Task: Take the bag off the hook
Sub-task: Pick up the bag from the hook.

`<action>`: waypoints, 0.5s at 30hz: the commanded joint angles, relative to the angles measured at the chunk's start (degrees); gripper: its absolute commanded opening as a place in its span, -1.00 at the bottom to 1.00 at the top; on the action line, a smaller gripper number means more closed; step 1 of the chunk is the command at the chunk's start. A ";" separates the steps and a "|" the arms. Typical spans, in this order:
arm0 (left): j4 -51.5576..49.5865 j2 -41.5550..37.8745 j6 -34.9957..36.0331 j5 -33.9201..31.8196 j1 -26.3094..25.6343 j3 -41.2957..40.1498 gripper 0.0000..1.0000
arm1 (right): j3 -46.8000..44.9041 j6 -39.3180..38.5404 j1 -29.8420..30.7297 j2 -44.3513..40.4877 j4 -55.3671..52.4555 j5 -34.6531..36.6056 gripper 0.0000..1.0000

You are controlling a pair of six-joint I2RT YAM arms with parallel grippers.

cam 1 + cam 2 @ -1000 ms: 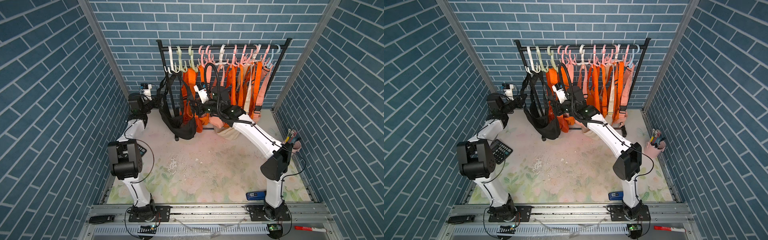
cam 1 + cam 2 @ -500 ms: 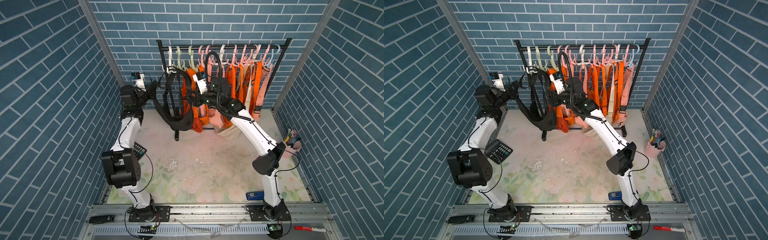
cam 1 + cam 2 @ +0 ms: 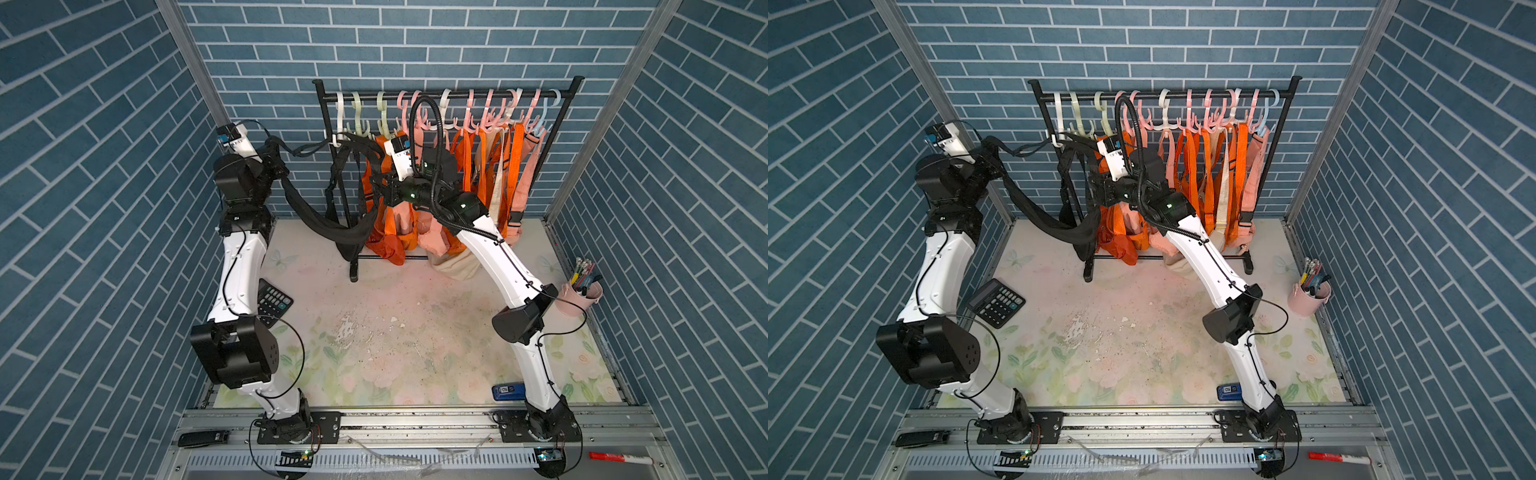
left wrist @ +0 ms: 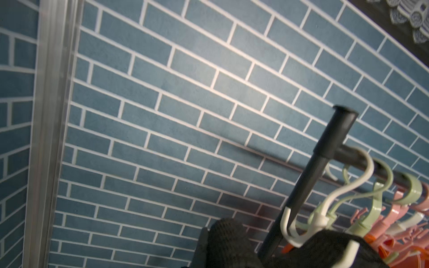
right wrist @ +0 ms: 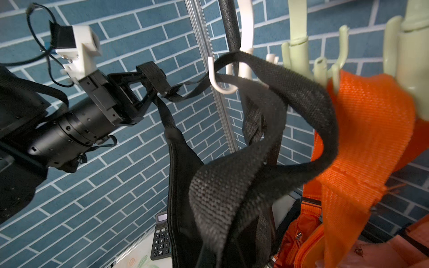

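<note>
The black bag (image 5: 232,183) is coarse woven cloth (matt, rough); the white hook (image 5: 211,74) looks like smooth, glossy plastic.

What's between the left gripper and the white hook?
Only a thin black strap of the bag, spanning from the left gripper to the white hook. It is clearest in the right wrist view and also visible in both top views.

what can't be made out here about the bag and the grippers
- Right gripper jaws: lost against the black strap in both top views, outside the right wrist view.
- Left gripper: hidden by blurred strap in the left wrist view.
- Bag bottom: cut off in the right wrist view.
</note>
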 commanded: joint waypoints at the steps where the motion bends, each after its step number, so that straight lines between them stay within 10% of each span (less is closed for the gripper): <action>1: -2.24 -0.84 -3.61 -1.44 0.00 5.43 -1.00 | 1.61 2.24 -0.81 0.77 5.89 1.66 -1.00; 15: -5.16 4.62 -7.72 -4.10 -0.05 22.44 -1.00 | 2.27 6.23 -3.08 2.02 21.50 6.31 -1.00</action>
